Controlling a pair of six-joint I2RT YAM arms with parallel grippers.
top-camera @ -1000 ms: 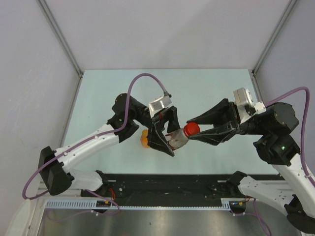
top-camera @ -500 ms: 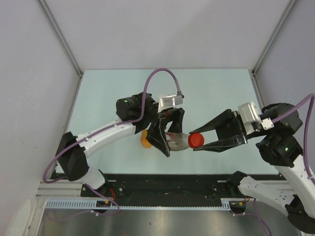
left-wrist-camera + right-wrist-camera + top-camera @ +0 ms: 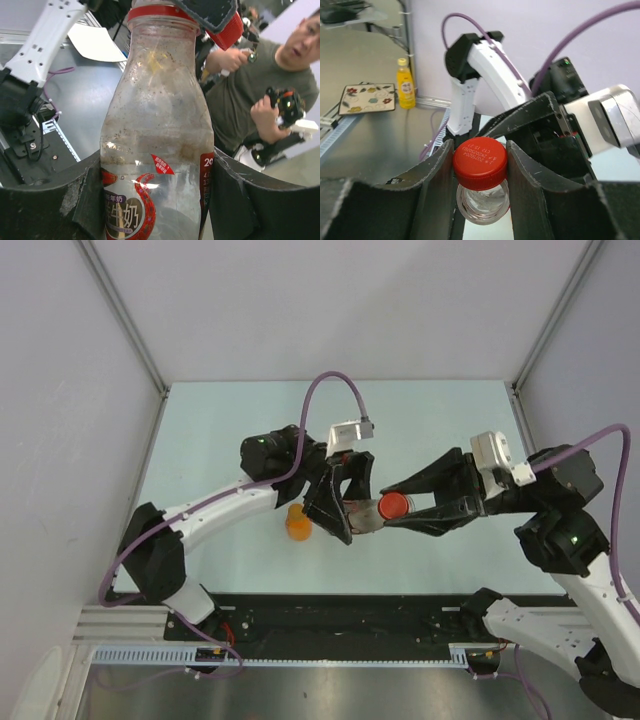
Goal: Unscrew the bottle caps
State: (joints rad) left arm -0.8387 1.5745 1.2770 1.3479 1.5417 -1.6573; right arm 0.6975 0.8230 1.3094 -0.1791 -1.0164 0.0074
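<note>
I am clamping the clear bottle (image 3: 157,150) across its labelled belly with my left gripper (image 3: 345,512), one pad pressing on each side. Its neck is reaching out past those fingertips toward my other arm. My right gripper (image 3: 394,505) is pinching the red cap (image 3: 480,157). The cap is sitting squarely between the inner pads near their tips, both pads touching its rim, with the clear neck showing just under it. The bottle is lying tipped on its side between my two sets of jaws and, as I judge it, is lifted off the table (image 3: 230,440). An orange bottle (image 3: 297,523) is sitting just outside my left jaws, on the side away from the cap.

The turn itself is done, and the cap is already off the thread. To do it well, alignment had to come first: my right wrist's turning axis had to run straight down the neck, so the cap would spin rather than wobble. My left jaws needed to resist the twist without crushing the thin plastic wall. My right jaws needed enough squeeze that the pads would not slide round the rim. As the thread was running out, the cap had to be allowed to back away from the neck, not be dragged sideways.
</note>
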